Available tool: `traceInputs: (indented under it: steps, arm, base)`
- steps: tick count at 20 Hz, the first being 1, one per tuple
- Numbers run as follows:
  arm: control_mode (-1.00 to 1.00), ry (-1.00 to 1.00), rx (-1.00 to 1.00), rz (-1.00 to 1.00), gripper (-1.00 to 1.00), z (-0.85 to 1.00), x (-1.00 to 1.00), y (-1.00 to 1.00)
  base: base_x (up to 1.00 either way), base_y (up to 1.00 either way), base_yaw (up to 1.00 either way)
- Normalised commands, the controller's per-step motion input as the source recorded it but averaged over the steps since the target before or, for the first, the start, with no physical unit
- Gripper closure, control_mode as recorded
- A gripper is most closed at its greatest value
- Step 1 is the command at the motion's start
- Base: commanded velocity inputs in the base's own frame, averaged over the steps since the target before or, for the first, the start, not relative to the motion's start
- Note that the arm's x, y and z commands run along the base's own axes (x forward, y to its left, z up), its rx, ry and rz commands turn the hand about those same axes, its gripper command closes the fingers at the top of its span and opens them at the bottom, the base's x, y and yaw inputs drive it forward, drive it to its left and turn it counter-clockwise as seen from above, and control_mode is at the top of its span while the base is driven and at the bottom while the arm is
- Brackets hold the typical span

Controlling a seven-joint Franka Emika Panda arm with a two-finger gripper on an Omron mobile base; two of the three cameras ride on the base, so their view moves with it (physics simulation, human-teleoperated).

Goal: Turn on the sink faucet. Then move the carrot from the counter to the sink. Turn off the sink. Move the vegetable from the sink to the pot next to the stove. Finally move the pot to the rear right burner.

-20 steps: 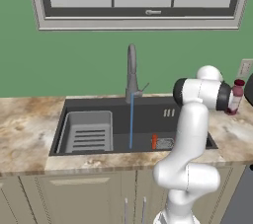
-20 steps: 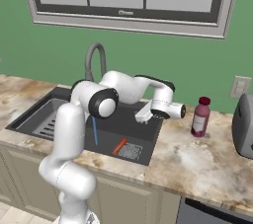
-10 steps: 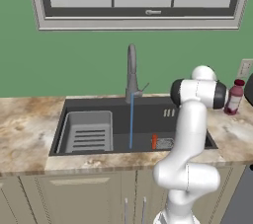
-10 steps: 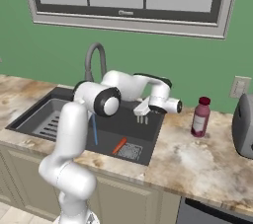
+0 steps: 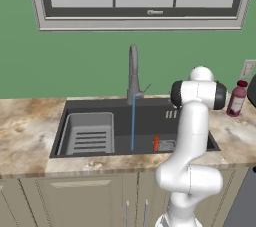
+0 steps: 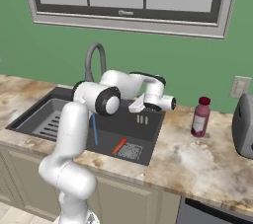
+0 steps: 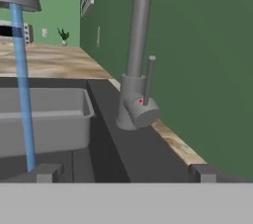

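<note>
White arm (image 6: 74, 134) rising from the base, elbow bent, forearm stretched level to the right, gripper (image 6: 143, 120) pointing roughly level, jaws wide open, holding nothing.

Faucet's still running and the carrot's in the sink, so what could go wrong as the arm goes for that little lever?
The lever is thin and stands close to the faucet stem, so the open gripper could bump the stem or slip off. A wide swing might also clip the bottle on the counter. The carrot lies clear of the stream.
</note>
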Motion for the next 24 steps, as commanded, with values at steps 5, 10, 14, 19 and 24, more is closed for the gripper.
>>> traceInputs:
  steps: [5,10,14,19,24]
  arm:
    - [-1.00,0.01,0.04,0.00,-1.00,0.00,0.04,0.30]
    - [-1.00,0.03,0.09,0.00,-1.00,0.00,0.14,0.45]
    - [-1.00,0.06,0.05,0.00,-1.00,0.03,0.19,0.46]
    - [-1.00,0.14,0.01,0.00,-1.00,0.24,0.39,0.32]
    - [-1.00,0.03,0.00,0.01,-1.00,0.00,0.50,0.07]
  base:
    - [0.00,0.00,0.00]
    - [0.00,0.00,0.00]
    - [0.00,0.00,0.00]
    - [0.00,0.00,0.00]
    - [0.00,0.00,0.00]
